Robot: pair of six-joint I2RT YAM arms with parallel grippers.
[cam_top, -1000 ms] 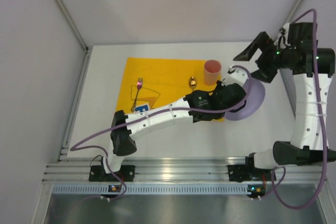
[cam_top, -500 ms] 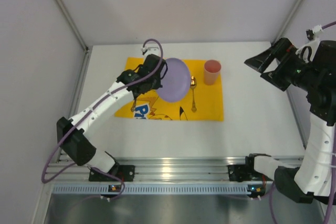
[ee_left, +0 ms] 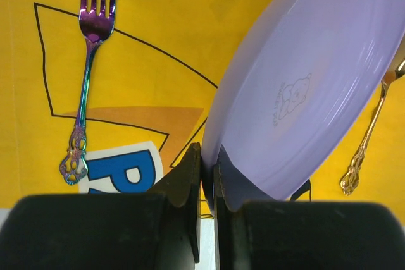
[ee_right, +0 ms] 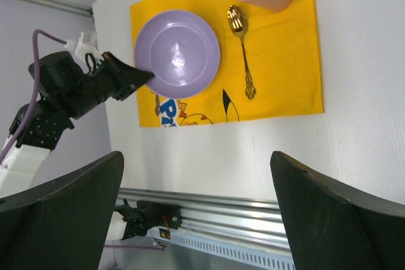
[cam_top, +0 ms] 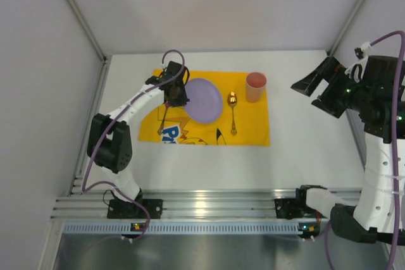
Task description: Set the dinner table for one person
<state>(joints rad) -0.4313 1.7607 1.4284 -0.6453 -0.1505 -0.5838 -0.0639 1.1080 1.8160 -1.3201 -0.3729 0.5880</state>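
Observation:
A purple plate is over the middle of the yellow cartoon-print mat on the white dinner table. My left gripper is shut on the plate's left rim; the wrist view shows both jaws pinching the plate at its edge. A purple fork lies left of the plate, a gold spoon right of it, and a pink cup at the mat's far right corner. My right gripper hangs open and empty, high over the table's right side.
A ribbed aluminium rail runs along the near edge with both arm bases on it. Grey walls close in the table at the left, back and right. From the right wrist view, the left arm reaches in from the mat's left edge.
The left arm has carried the plate from the mat's right edge leftward to its middle, between fork and spoon. The right arm has shifted a little and stays open.

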